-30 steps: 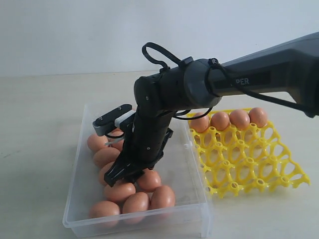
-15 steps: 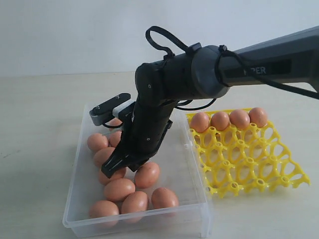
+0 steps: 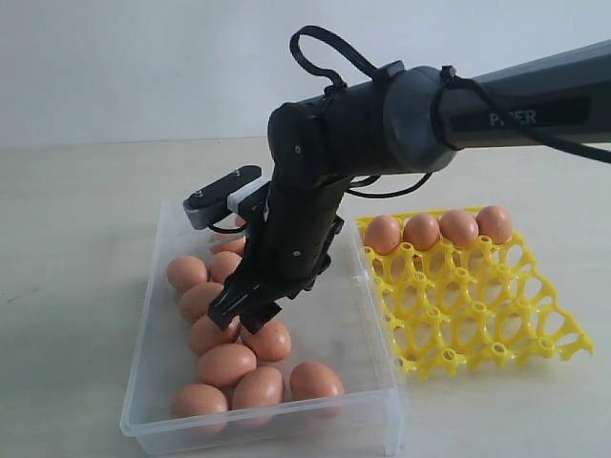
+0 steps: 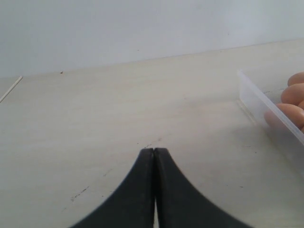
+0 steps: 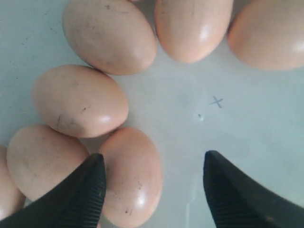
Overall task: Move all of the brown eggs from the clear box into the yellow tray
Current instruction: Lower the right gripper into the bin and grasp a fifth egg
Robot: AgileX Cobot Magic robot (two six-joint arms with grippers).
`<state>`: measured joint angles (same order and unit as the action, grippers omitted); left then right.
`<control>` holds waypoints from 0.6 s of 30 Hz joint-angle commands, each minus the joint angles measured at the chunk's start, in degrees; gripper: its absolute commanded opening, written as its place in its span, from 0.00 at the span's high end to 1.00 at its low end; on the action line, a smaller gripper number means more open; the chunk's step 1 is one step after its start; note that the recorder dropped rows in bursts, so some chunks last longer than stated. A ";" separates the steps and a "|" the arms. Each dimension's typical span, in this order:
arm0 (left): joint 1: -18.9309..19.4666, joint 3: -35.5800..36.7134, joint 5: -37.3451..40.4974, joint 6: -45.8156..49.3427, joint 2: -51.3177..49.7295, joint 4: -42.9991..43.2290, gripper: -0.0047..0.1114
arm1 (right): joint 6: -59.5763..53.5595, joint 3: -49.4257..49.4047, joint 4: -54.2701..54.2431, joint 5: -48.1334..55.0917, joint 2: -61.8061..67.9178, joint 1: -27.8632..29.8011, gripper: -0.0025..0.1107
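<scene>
While the right gripper (image 5: 153, 156) hangs low inside the clear box (image 3: 348, 315), its two black fingers stand wide apart and grip nothing. One egg (image 5: 130, 175) lies just below them, close to one finger and not centred in the gap. About ten of the brown eggs (image 3: 227, 364) lie loose on the box floor, most of them touching each other in a cluster on the side away from the yellow tray (image 3: 477, 320), and four more already sit in the far row of the tray's cups. The left gripper (image 4: 154, 153) is apart from all this, its fingers pressed together on nothing, above the bare table (image 4: 95, 118) well away from the box. I judge that an egg is light and stiff, but its shell is thin and brittle (and smooth, so it can slip or roll away). The best hold seems to be across the short middle, one finger on each side, with gentle pressure, on an egg whose sides are free of its neighbours.
</scene>
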<state>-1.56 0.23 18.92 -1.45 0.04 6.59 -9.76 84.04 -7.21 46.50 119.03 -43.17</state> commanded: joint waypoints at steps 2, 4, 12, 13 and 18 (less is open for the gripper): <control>-0.08 -0.23 -0.83 -0.35 -0.04 0.08 0.96 | -0.13 -0.21 -0.36 -2.30 1.99 -0.12 0.46; -0.08 -0.23 -0.83 -0.35 -0.04 0.08 0.96 | -0.13 -0.21 -1.28 -2.30 2.53 -0.47 0.46; -0.08 -0.23 -0.83 -0.35 -0.04 0.08 0.96 | -0.68 -0.21 -2.25 -2.71 5.26 -0.78 0.46; -0.08 -0.23 -0.83 -0.35 -0.04 0.08 0.96 | -0.68 -0.21 -2.25 -3.17 5.32 -0.78 0.46; -0.08 -0.23 -0.83 -0.35 -0.04 0.08 0.96 | -0.78 -0.21 -2.03 -3.55 5.45 -0.78 0.65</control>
<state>-1.56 0.23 18.92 -1.45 0.04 6.59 -9.96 83.92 -9.28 43.57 124.01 -43.95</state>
